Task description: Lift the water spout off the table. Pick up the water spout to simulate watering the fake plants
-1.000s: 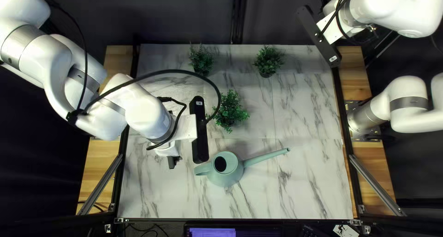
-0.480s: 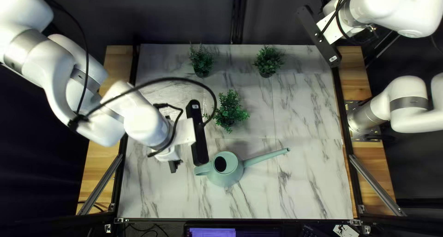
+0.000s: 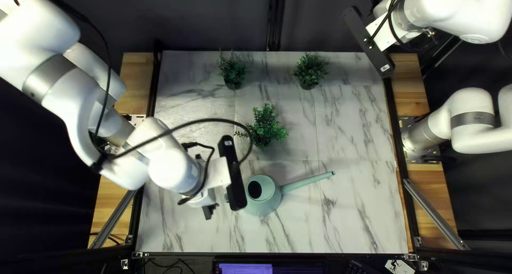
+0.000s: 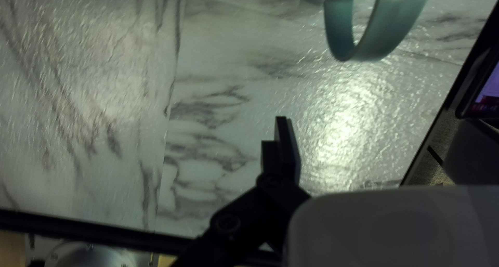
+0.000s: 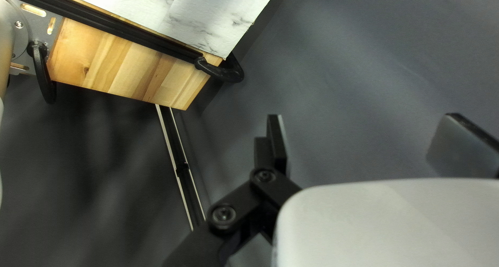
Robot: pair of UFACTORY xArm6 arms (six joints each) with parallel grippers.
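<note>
Both the left end effector and the right end effector are spread and empty, and if the left comes in misaligned, a finger could catch the handle and topple the watering can standing on the bench.

Right gripper spread open, left gripper hard to read
</note>
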